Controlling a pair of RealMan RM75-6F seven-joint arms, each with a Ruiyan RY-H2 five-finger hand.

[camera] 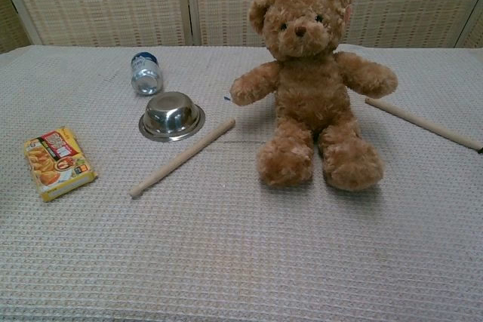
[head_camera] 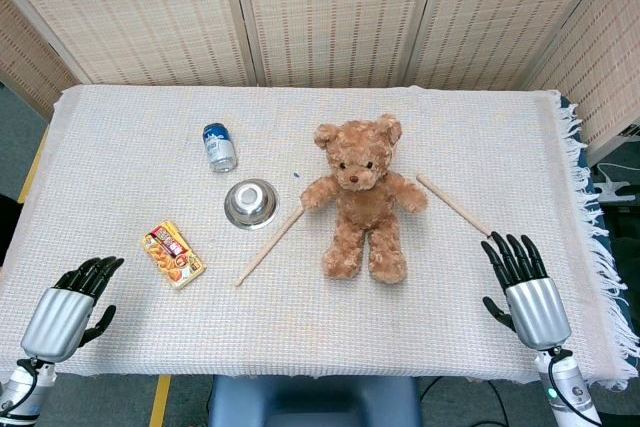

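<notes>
Beside the right hand [head_camera: 522,287], a pale wooden stick [head_camera: 452,204]

Left hand [head_camera: 68,309], right hand [head_camera: 525,285]: empty, fingers apart.

Chest view is showing neither hand; both are lying outside its frame. The right-hand wooden stick [camera: 423,123] is running off the right edge there. In the head view, both forearms are being cut off by the bottom edge. Print on the snack packet [head_camera: 174,254] and the can [head_camera: 219,147] is remaining too small to read.
</notes>
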